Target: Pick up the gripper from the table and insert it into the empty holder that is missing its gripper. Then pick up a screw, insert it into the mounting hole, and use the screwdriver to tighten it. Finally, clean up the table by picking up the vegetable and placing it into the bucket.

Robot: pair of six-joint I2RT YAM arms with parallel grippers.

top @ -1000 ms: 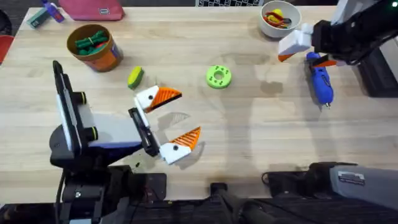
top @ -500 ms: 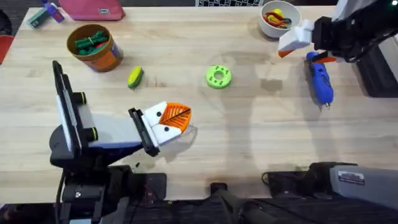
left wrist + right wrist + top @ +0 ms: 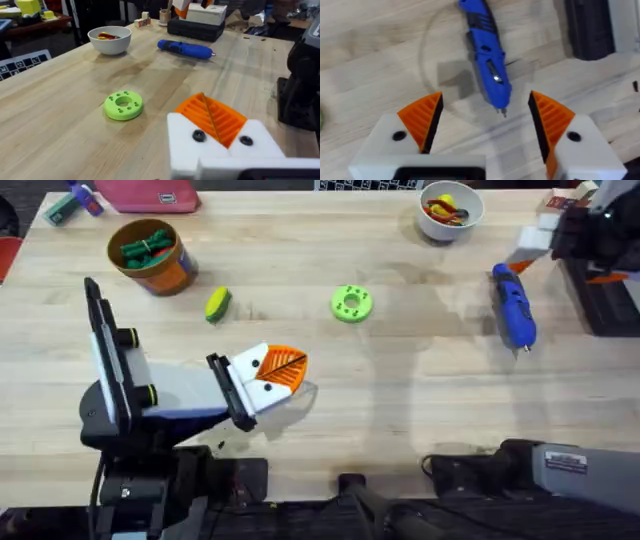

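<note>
Orange plastic marks the bucket [image 3: 150,255] near the worktop's far left corner, with dark green pieces inside; just beside it toward the middle lies the yellow-and-green vegetable [image 3: 217,304], not yet cleared. The left pincer [image 3: 272,375] hangs over the near left part of the worktop with its ribbed pads pressed together on nothing, having snapped closed from a wide spread a second ago and held since. At the worktop's middle sits the lime-green holder [image 3: 351,303], alone, its central opening bare in the left wrist view [image 3: 123,104]. A white bowl [image 3: 451,209] stands at the far edge. The blue screwdriver [image 3: 513,305] lies flat near the right edge, untouched. The right pincer [image 3: 560,245] has pulled back from over the screwdriver's far end toward the far right corner; its wrist view shows its fingers spread wide [image 3: 485,122] with the screwdriver [image 3: 487,67] beyond them. No small dark block can be made out, so the insertion appears not begun, and only the right arm seems to be retreating rather than engaging.
</note>
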